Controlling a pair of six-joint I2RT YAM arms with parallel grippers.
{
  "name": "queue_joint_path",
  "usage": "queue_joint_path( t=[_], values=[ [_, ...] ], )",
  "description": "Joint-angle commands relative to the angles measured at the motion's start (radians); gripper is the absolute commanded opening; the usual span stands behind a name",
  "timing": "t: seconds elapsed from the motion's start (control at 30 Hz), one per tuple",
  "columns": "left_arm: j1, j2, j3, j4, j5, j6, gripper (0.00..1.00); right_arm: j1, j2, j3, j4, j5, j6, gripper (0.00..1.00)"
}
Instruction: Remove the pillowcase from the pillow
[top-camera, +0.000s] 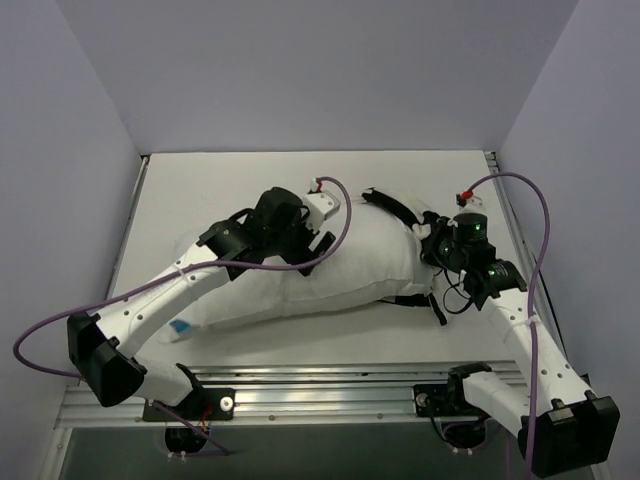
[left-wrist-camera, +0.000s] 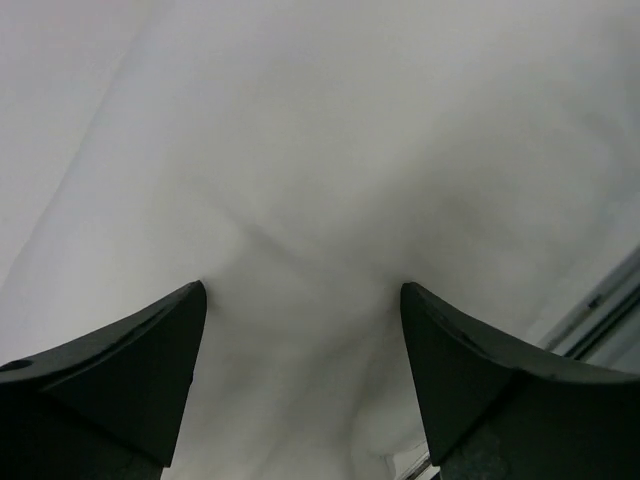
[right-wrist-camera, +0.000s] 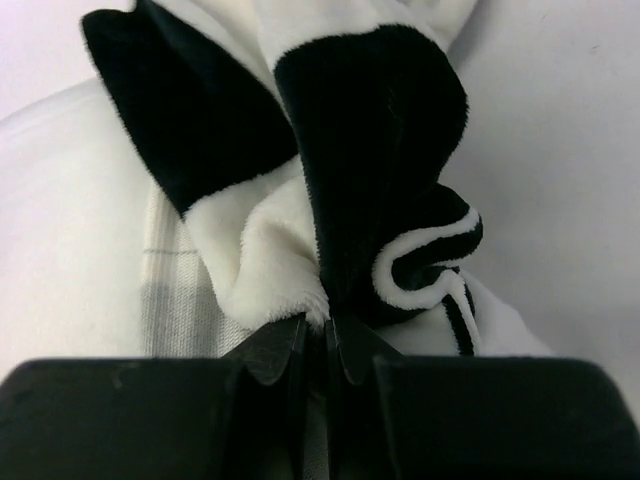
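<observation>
The plump white pillow (top-camera: 350, 262) lies across the table from near left to far right, with a small blue mark (top-camera: 182, 327) at its left end. The black-and-white pillowcase (top-camera: 404, 212) is bunched round the pillow's right end. My left gripper (top-camera: 318, 245) is moving above the pillow's middle. It is open, and only white pillow surface (left-wrist-camera: 300, 200) shows between its fingers (left-wrist-camera: 150, 350). My right gripper (top-camera: 432, 243) is at the right end, shut on a gathered fold of the pillowcase (right-wrist-camera: 360, 130), which rises from its tips (right-wrist-camera: 318, 330).
Lavender walls close in the white table (top-camera: 250, 180) at the back and on both sides. A metal rail (top-camera: 330, 385) runs along the near edge between the arm bases. Purple cables (top-camera: 545, 240) loop beside each arm.
</observation>
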Motion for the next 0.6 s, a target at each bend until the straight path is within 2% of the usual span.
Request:
queue_joint_path(
  t=[0.0, 0.17, 0.37, 0.43, 0.47, 0.5, 0.53, 0.57],
  values=[
    [-0.069, -0.060, -0.037, 0.185, 0.166, 0.079, 0.88, 0.016, 0.015, -0.010, 0.073, -0.120, 0.008, 0.00],
    [-0.157, -0.008, -0.011, 0.218, 0.223, 0.123, 0.93, 0.020, 0.018, -0.021, 0.091, -0.159, 0.003, 0.00],
    [-0.233, 0.179, 0.038, 0.271, 0.179, 0.108, 0.95, 0.027, 0.040, -0.033, 0.103, -0.185, -0.006, 0.00],
    [-0.234, 0.214, 0.049, 0.274, 0.127, 0.087, 0.91, 0.028, 0.041, -0.033, 0.105, -0.194, -0.011, 0.00],
    [-0.234, 0.230, 0.048, 0.274, 0.096, 0.081, 0.86, 0.028, 0.040, -0.032, 0.103, -0.202, -0.014, 0.00],
    [-0.233, 0.253, 0.046, 0.272, 0.076, 0.073, 0.77, 0.030, 0.038, -0.030, 0.099, -0.214, -0.017, 0.00],
    [-0.231, 0.264, 0.038, 0.272, 0.037, 0.065, 0.52, 0.030, 0.035, -0.026, 0.084, -0.215, -0.024, 0.00],
    [-0.227, 0.277, 0.034, 0.274, -0.011, 0.050, 0.37, 0.031, 0.026, -0.017, 0.076, -0.220, -0.029, 0.00]
  ],
)
